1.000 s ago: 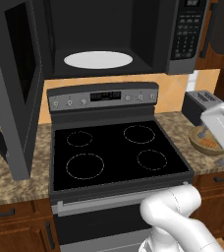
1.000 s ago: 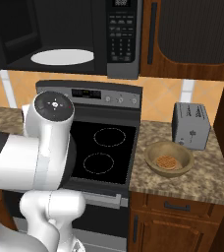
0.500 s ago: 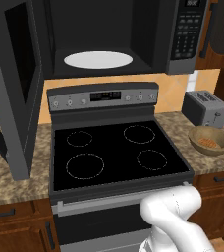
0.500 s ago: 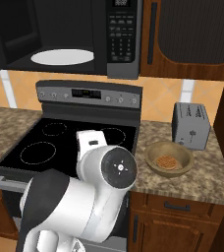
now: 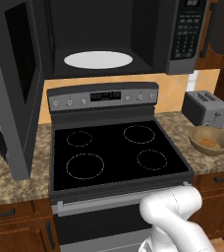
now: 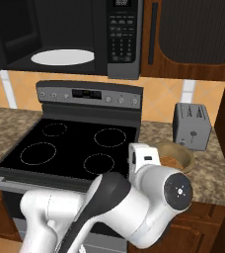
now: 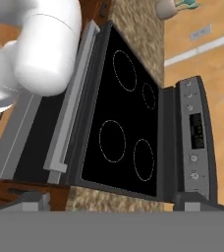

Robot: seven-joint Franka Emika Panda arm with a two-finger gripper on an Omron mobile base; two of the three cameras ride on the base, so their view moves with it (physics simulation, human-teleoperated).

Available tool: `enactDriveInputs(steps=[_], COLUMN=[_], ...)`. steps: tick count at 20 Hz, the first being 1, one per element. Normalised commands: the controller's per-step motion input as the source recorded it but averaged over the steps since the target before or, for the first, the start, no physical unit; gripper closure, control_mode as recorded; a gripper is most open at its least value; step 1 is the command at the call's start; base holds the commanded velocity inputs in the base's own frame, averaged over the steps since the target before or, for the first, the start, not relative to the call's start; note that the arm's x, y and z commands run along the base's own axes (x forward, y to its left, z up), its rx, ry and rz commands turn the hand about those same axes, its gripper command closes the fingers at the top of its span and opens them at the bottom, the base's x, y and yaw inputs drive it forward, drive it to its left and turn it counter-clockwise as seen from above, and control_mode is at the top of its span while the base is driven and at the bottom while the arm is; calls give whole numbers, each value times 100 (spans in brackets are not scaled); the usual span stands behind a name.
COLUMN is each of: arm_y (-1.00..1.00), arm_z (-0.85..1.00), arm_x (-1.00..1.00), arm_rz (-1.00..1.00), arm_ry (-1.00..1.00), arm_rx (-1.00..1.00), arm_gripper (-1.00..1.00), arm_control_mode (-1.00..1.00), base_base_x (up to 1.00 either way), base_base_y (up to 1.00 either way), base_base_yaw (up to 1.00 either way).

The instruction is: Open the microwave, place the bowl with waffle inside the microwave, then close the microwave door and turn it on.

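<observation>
Door (image 5: 15,88) swung open for loading; bowl (image 5: 210,140) with waffle (image 5: 209,142) on counter at stove's (image 5: 116,152) 3 o'clock. Hand state: can't tell.

My own arm is covering the near half of the bowl (image 6: 176,157) in the right base view, and the waffle (image 6: 170,161) is barely peeking out. The microwave door (image 5: 13,88) is running off the left edge. My gripper's finger tips are too dim to judge.

The black-topped stove (image 7: 119,123) lies turned sideways, its control panel (image 7: 195,142) beside the orange wall.
</observation>
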Motion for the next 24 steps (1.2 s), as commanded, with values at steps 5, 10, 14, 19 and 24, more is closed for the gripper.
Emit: enactDriveInputs(steps=[5, 10, 14, 19, 24], arm_y=[-71, -10, -8, -39, -37], arm_z=[-60, -53, -50, -48, -44], arm_x=[79, 77, 71, 53, 55], arm_rz=[-1, 0, 0, 0, 0], arm_ry=[0, 0, 0, 0, 0], arm_rx=[0, 0, 0, 0, 0], arm_gripper=[-100, -100, -100, -100, -100], arm_control_mode=[-100, -100, -100, -100, -100], base_base_x=[0, 0, 0, 0, 0], base_base_y=[0, 0, 0, 0, 0], base_base_yaw=[0, 0, 0, 0, 0])
